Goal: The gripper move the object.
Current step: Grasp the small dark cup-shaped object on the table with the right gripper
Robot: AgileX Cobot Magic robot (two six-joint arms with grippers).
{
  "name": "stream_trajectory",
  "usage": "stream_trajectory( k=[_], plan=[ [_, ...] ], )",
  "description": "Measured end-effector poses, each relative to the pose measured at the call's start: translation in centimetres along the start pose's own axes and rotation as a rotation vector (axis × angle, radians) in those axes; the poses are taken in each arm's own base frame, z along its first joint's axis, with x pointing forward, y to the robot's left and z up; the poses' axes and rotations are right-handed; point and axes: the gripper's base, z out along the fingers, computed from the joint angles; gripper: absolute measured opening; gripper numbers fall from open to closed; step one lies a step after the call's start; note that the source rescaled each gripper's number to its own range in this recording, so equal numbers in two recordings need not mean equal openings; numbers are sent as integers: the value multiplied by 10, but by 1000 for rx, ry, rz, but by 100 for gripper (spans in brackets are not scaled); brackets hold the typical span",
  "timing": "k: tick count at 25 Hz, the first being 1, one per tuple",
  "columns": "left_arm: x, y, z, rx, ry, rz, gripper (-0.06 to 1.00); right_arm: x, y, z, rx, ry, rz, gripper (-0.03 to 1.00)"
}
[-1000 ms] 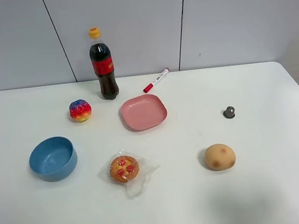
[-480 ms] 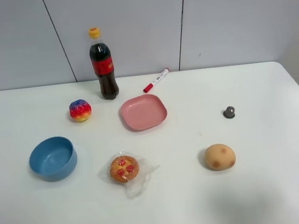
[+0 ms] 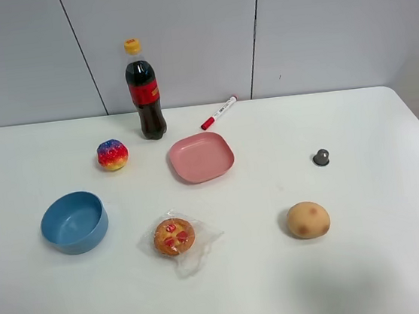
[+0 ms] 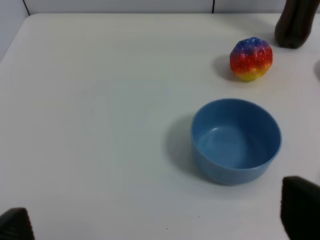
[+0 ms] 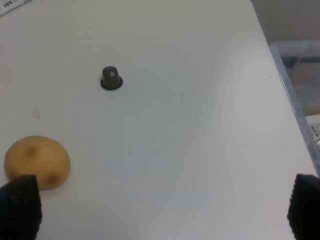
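Observation:
The object (image 3: 321, 158) is a tiny dark grey dome with a knob top, standing alone on the right part of the white table (image 3: 373, 259). It also shows in the right wrist view (image 5: 111, 78). My right gripper (image 5: 162, 210) is open and empty, well short of the object, with only its dark fingertips (image 5: 20, 205) in view. My left gripper (image 4: 157, 220) is open and empty, near the blue bowl (image 4: 235, 140). Neither arm shows in the exterior high view.
A tan bread-like lump (image 3: 308, 219) lies in front of the object. A pink plate (image 3: 200, 157), red marker (image 3: 218, 113), cola bottle (image 3: 144, 90), rainbow ball (image 3: 112, 154), blue bowl (image 3: 74, 222) and wrapped pastry (image 3: 175, 237) stand further left. A clear bin (image 5: 300, 75) sits past the table's right edge.

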Motion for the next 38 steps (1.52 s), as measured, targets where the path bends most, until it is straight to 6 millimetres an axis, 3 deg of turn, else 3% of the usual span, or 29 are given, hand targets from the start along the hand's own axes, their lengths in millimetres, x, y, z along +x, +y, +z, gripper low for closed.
stream_trajectory(
  k=[4, 7, 12, 17, 21, 25, 28, 38],
  plan=[
    [0, 0, 0, 0, 0, 0, 100, -17, -1, -8, 12, -4, 6, 100],
    [0, 0, 0, 0, 0, 0, 100, -53, -4, -17, 35, -7, 2, 100],
    [0, 0, 0, 0, 0, 0, 100, -121, -5, -13, 42, 49, 22, 100],
    [0, 0, 0, 0, 0, 0, 100, -183, -6, 20, 48, 133, 20, 100],
    [0, 0, 0, 0, 0, 0, 100, -211, -5, 64, 50, 276, 17, 100],
    [0, 0, 0, 0, 0, 0, 100, -218, -5, 118, 51, 432, 12, 100],
    [0, 0, 0, 0, 0, 0, 100, -211, -4, 161, 52, 560, 6, 100],
    [0, 0, 0, 0, 0, 0, 100, -181, 0, 261, 23, 733, -20, 100]
  ],
)
